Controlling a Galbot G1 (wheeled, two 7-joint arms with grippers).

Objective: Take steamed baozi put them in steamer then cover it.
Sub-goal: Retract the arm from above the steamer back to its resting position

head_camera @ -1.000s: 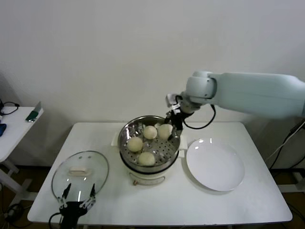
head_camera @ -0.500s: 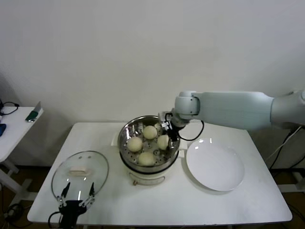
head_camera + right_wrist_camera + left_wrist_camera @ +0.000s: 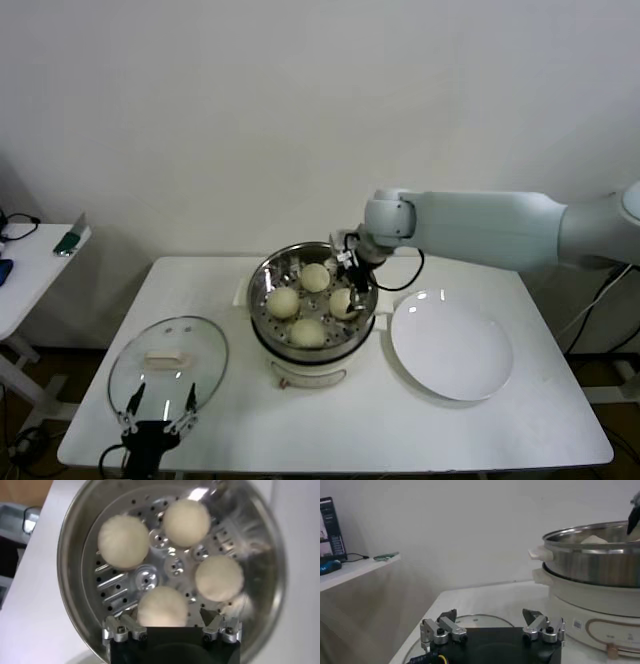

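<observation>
The steamer (image 3: pixel 262 283) stands mid-table on its cream pot base. Four baozi lie on its perforated floor (image 3: pixel 315 277) (image 3: pixel 282 302) (image 3: pixel 342 302) (image 3: pixel 307 332). My right gripper (image 3: pixel 350 287) reaches into the steamer's right side. In the right wrist view my right gripper (image 3: pixel 168 615) is open, its fingers straddling one baozi (image 3: pixel 162 605) with gaps on both sides. The other three baozi lie beyond it (image 3: pixel 123 535) (image 3: pixel 186 522) (image 3: pixel 219 577). The glass cover (image 3: pixel 168 362) lies flat at the front left. My left gripper (image 3: pixel 158 405) hangs open over the cover's near edge (image 3: pixel 480 622).
An empty white plate (image 3: pixel 452 345) lies right of the steamer. A small side table (image 3: pixel 30 262) with devices stands at the far left. The steamer wall (image 3: pixel 590 555) shows in the left wrist view, beyond my left gripper (image 3: pixel 490 616).
My right gripper came down from the steamer's back right rim into the basket with the fourth baozi, which now rests on the floor. The left arm has not moved.
</observation>
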